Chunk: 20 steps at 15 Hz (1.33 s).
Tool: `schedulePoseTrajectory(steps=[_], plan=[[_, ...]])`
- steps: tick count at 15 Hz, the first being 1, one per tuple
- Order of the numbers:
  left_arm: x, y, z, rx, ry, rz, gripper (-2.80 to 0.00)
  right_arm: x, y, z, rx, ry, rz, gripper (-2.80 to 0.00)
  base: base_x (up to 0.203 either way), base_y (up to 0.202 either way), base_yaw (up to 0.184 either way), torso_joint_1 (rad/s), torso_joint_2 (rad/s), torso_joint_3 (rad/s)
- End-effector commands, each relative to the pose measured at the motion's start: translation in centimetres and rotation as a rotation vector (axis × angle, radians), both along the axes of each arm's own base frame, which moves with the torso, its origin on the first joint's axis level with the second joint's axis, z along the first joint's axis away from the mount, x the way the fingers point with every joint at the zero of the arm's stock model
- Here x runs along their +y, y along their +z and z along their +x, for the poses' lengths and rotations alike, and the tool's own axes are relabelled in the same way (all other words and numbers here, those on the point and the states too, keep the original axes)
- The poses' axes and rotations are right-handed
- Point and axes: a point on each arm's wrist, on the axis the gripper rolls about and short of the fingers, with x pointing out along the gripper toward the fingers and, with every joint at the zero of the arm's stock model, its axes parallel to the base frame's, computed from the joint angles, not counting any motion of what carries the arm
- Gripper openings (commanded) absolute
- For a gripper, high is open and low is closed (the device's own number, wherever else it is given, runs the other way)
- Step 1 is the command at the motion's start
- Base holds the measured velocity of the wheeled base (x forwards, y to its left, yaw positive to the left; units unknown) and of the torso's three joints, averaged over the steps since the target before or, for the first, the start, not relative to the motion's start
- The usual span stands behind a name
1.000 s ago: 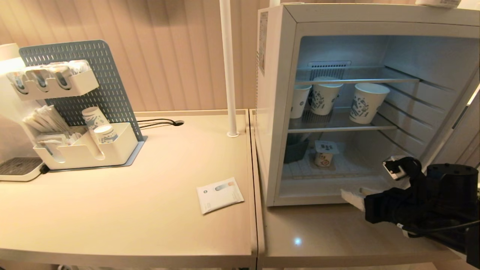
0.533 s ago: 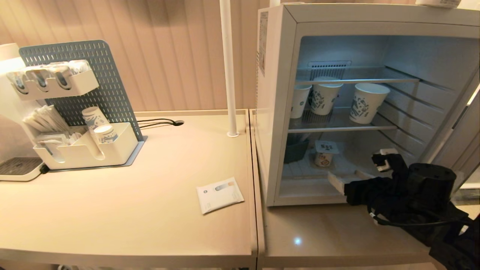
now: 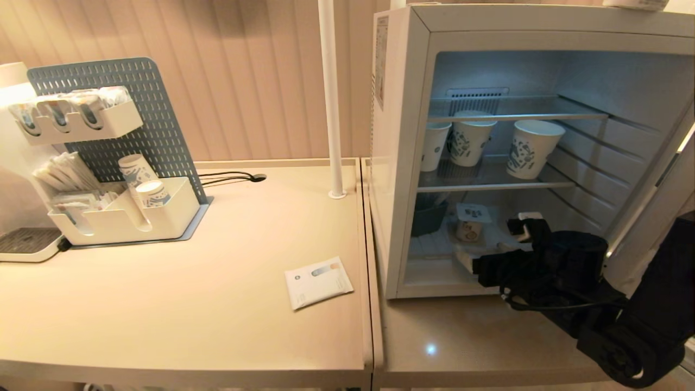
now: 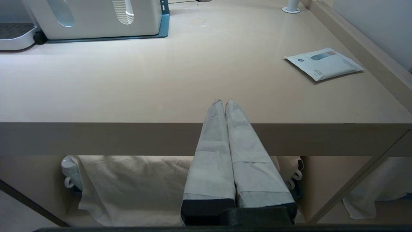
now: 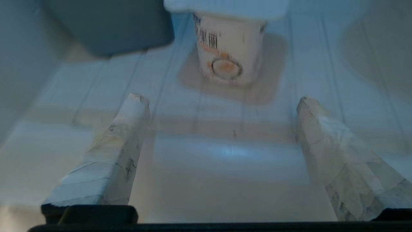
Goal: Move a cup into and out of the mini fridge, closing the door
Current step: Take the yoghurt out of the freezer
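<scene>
The right end effector (image 3: 491,241) reaches into the bottom compartment of the open mini fridge (image 3: 402,141), its two taped fingers (image 5: 122,135) spread wide apart and holding nothing. Straight ahead of it, centred on the gap between the fingers but apart from both, the cup (image 5: 229,48) stands upright on the fridge floor with its orange round mark facing the wrist. A dark grey container (image 3: 427,216) sits beyond the end effector's left finger, beside the cup. On the glass shelf above the end effector stand three patterned paper cups (image 3: 529,147). The door (image 3: 649,217) is swung open behind the right arm. The left end effector (image 4: 224,104) hangs parked at the front edge of the worktop (image 4: 128,83), fingers pressed together, a white packet (image 4: 323,63) lying well ahead of it.
</scene>
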Motion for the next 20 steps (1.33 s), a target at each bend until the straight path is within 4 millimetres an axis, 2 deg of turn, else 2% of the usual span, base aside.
schedulePoseTrajectory(steps=[1, 4, 7, 14, 19, 20], plan=[[0.0, 0.0, 0.0, -0.001, 0.0, 0.0, -2.8, 0.4, -0.4, 1.2, -0.013, -0.003, 0.005, 0.0, 0.0, 0.0, 0.0, 0.0, 0.0, 0.0], [0.0, 0.0, 0.0, 0.0, 0.0, -0.001, -2.8, 0.8, -1.3, 3.0, -0.023, -0.039, -0.003, 0.0, 0.0, 0.0, 0.0, 0.0, 0.0, 0.0], [0.0, 0.0, 0.0, -0.001, 0.001, -0.002, -2.8, 0.6, -1.2, 4.2, -0.041, -0.074, -0.003, 0.0, 0.0, 0.0, 0.0, 0.0, 0.0, 0.0], [0.0, 0.0, 0.0, 0.0, 0.0, -0.002, -2.8, -0.1, -0.6, 5.9, -0.052, -0.108, -0.003, 0.0, 0.0, 0.0, 0.0, 0.0, 0.0, 0.0], [0.0, 0.0, 0.0, 0.001, 0.001, -0.002, -2.8, 0.1, -0.2, 6.4, -0.045, -0.107, -0.005, 0.0, 0.0, 0.0, 0.0, 0.0, 0.0, 0.0], [0.0, 0.0, 0.0, 0.0, 0.0, -0.002, -2.8, 0.0, -0.1, 6.3, -0.036, -0.107, -0.008, -2.8, 0.0, 0.0, 0.0, 0.0, 0.0, 0.0]])
